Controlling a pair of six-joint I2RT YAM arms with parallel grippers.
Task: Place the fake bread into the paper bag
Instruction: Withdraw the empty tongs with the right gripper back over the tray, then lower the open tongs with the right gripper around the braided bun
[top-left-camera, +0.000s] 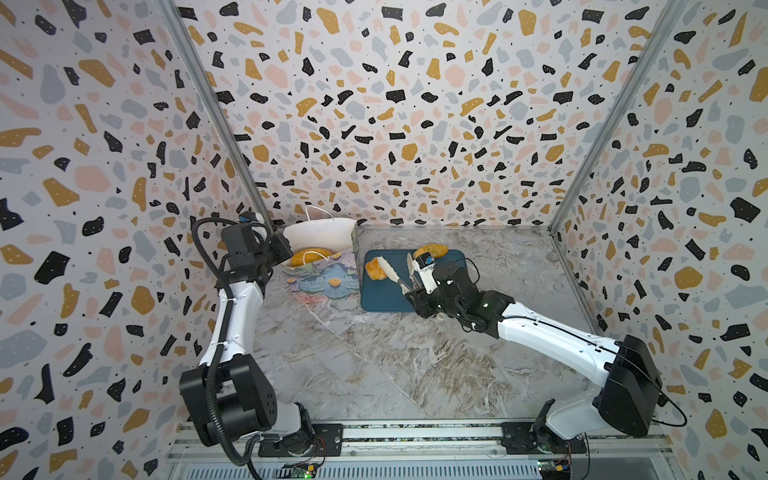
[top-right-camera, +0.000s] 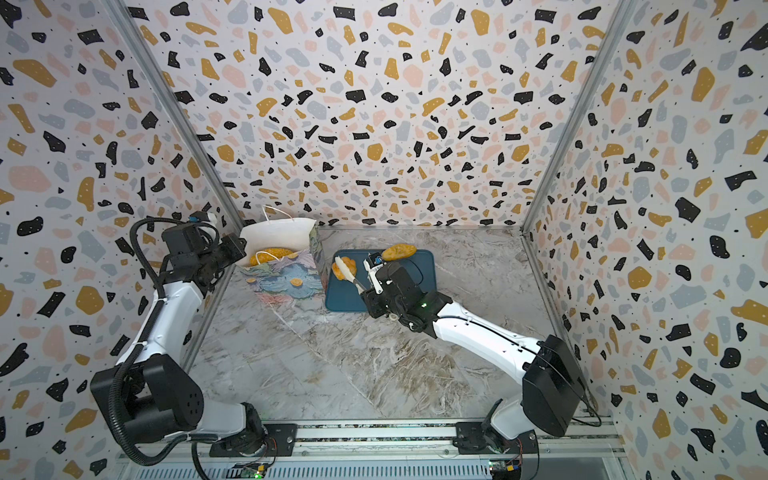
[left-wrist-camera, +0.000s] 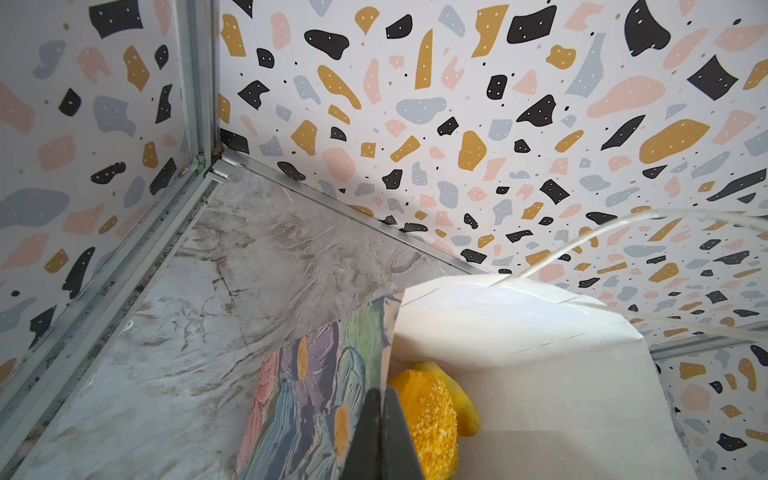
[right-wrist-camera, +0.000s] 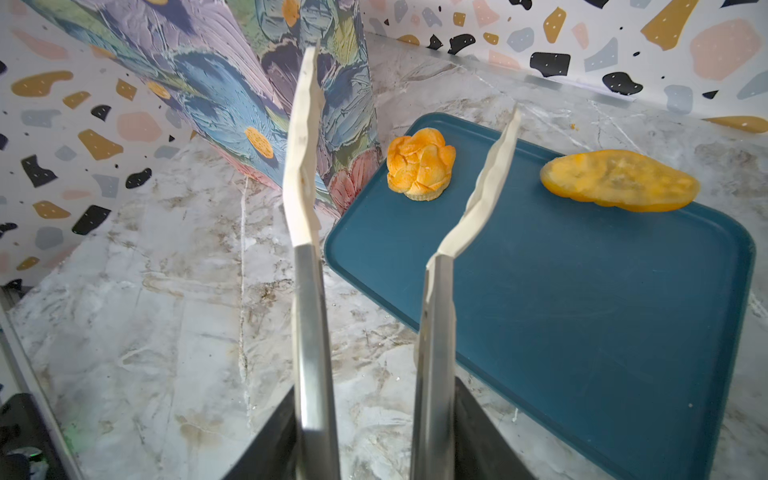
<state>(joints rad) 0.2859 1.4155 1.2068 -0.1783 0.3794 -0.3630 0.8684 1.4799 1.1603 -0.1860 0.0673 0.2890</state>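
The paper bag (top-left-camera: 324, 278) (top-right-camera: 286, 278) stands open at the back left. My left gripper (left-wrist-camera: 382, 392) (top-left-camera: 283, 248) is shut on the rim of its side wall. A seeded loaf of fake bread (left-wrist-camera: 428, 411) (top-left-camera: 309, 256) lies inside, with a second yellowish piece (left-wrist-camera: 463, 401) behind it. My right gripper (right-wrist-camera: 374, 390) (top-left-camera: 413, 291) is shut on the handles of metal tongs (right-wrist-camera: 305, 137). The tongs' white tips stand apart above a knotted roll (right-wrist-camera: 420, 164) (top-left-camera: 375, 268) and are not touching it. A flat long bread (right-wrist-camera: 619, 180) (top-left-camera: 430, 251) lies farther right.
Both loose breads rest on a dark blue tray (right-wrist-camera: 582, 311) (top-left-camera: 382, 297) just right of the bag. The bag's white cord handle (left-wrist-camera: 582, 241) arches over its mouth. Patterned walls close in on the left, back and right of the marble table (top-left-camera: 374, 365).
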